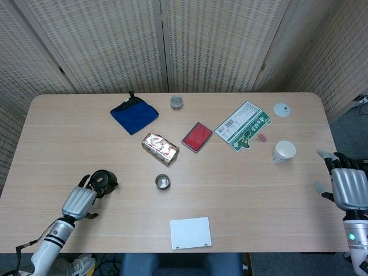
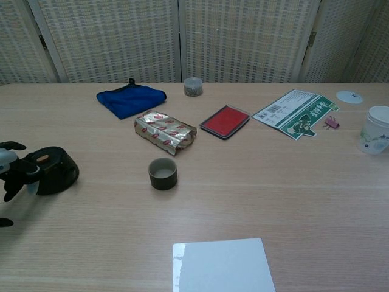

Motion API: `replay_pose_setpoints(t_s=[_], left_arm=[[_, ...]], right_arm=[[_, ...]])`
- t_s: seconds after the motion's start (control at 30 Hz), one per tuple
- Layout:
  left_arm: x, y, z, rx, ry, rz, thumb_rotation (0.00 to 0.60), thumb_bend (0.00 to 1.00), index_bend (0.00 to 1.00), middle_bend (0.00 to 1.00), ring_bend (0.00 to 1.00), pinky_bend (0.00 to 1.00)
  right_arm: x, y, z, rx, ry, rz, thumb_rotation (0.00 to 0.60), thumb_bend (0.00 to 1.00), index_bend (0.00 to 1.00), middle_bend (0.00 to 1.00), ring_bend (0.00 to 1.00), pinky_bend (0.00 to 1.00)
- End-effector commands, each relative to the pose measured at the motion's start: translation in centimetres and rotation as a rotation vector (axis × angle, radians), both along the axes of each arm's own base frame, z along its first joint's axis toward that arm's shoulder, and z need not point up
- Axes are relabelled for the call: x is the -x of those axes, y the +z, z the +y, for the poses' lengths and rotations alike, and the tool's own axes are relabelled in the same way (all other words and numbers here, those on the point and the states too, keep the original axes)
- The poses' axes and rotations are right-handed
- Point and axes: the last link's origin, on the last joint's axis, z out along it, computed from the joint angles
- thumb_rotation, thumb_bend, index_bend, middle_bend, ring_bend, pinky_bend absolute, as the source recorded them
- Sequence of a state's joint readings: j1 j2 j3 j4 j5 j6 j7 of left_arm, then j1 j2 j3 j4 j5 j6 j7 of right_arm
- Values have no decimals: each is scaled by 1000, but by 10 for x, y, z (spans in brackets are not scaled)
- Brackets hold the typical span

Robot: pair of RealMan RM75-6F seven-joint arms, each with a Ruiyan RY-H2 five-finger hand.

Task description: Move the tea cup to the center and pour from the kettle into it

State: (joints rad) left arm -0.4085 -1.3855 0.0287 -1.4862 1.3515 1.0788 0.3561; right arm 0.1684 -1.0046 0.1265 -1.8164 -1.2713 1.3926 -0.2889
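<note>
One hand at the kettle: secure the grip first.
Your left hand fingers curl against it, grasp unclear; right hand fingers spread, empty; tea cup waits.

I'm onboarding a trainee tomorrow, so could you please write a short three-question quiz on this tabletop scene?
1. True or false: the small round olive-brown tea cup stands upright and apart from both hands.
2. Which hand is at the squat black kettle? A) left hand B) right hand
3. Fill in: the gold foil packet lies between the tea cup and the ____ folded cloth.

Key: 1 true; 2 A; 3 blue.
</note>
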Motion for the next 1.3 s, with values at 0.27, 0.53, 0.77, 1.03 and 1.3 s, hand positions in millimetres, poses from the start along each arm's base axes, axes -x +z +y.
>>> replay_pose_setpoints(t_s=[0.27, 0.53, 0.77, 1.03, 1.3], left_arm=[[-1, 3, 11, 1, 11, -45, 597, 53, 784, 829, 688, 15], [-7, 10, 24, -20, 54, -156, 215, 53, 890, 953, 789, 15], [-14, 19, 35, -40, 108, -267, 38, 53, 940, 1000, 843, 15], [-17, 23, 40, -91, 97, -283, 57, 54, 964, 1000, 863, 92], [-20, 29, 44, -158, 91, -304, 60, 98, 1000, 1000, 908, 300]], right_arm=[[1, 2, 0, 10, -3, -2, 600, 207, 191, 253, 143, 239], [0, 2, -2, 15, -3, -7, 600, 207, 191, 252, 143, 238], [2, 2, -3, 20, -5, -13, 600, 207, 191, 252, 143, 239], [3, 1, -4, 15, -7, -22, 600, 207, 191, 252, 143, 238], [4, 1, -3, 17, -7, -28, 600, 207, 191, 252, 143, 239]])
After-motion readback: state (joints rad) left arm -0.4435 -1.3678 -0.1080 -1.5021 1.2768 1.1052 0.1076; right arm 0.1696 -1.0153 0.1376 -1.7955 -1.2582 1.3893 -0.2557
